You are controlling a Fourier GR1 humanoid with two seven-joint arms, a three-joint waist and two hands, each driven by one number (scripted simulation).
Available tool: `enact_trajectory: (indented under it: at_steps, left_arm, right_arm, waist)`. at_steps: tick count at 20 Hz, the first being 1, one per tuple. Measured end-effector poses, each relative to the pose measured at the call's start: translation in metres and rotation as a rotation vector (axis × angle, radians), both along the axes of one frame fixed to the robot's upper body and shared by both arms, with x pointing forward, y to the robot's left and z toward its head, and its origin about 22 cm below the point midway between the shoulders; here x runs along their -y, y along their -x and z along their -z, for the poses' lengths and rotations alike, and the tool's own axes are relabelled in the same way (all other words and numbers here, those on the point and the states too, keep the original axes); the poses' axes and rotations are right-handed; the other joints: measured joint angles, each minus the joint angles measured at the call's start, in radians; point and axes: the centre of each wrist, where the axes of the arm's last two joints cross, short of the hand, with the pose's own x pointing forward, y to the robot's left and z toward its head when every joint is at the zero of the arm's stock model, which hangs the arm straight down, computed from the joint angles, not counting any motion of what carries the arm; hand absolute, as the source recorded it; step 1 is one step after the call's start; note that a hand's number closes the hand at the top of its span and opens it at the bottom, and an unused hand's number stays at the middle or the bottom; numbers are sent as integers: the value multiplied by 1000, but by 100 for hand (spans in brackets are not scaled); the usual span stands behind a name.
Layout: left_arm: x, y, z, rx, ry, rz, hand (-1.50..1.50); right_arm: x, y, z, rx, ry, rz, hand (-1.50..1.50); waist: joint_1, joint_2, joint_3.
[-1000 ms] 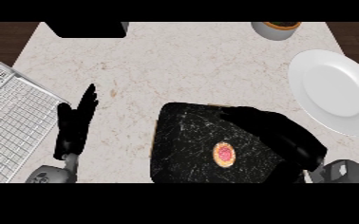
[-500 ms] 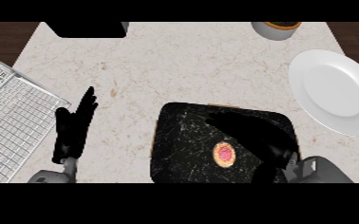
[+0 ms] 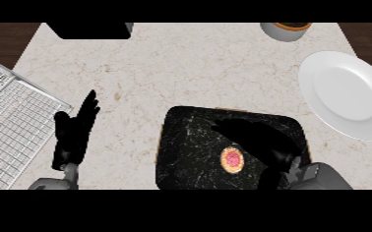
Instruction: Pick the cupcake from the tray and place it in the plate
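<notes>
currently the cupcake [image 3: 232, 159] sits on the dark marbled tray [image 3: 189, 142], towards its near right part, pink top up and untouched. the tray lies flat on the desk [image 3: 181, 69] directly in front of the robot. the white plate [image 3: 341, 93] lies to the right of the tray and a little further back, apart from it and partly cut off by the view's right edge.

the right hand [image 3: 265, 140] hovers over the tray just beside the cupcake, on its right and far side. its fingers are stretched out towards the upper left and hold nothing. black on the dark tray, its outline is hard to read, yet no finger is seen curled round the cupcake. judged from this, the hand is placed for a grasp not yet made, and the carry to the plate is not begun.

the left hand [image 3: 73, 132] rests open at the view's left, fingers up, beside a wire rack [image 3: 22, 123], clear of the work.

count: one cupcake, one tray, one plate, two hands, one wire rack, one black box [image 3: 87, 29] at the far left, one small pot [image 3: 287, 29] at the far right.
</notes>
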Motion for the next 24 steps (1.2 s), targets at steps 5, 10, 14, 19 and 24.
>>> enact_trajectory:
  at_steps: [5, 10, 14, 19, 24]
  left_arm:
    - [1, 4, -1, 1, -3, 1, 0]
    - [2, -1, -3, 4, -2, 5, 0]
    - [8, 1, 1, 1, -3, 4, 0]
    - [6, -5, 4, 2, -4, 1, 0]
    - [8, -3, 0, 2, -7, 4, 0]
  right_arm:
    - [-4, -1, 6, -10, 5, 1, -150]
    - [-16, -10, 15, -21, 18, -6, -150]
    - [-15, -12, 22, -13, 34, -19, 150]
    - [-7, -12, 28, 54, 16, -60, 150]
    - [-9, -16, 27, 120, 4, -28, 150]
  waist:
    - [0, 0, 0]
    - [1, 0, 0]
    - [1, 0, 0]
    - [0, -1, 0]
    - [0, -1, 0]
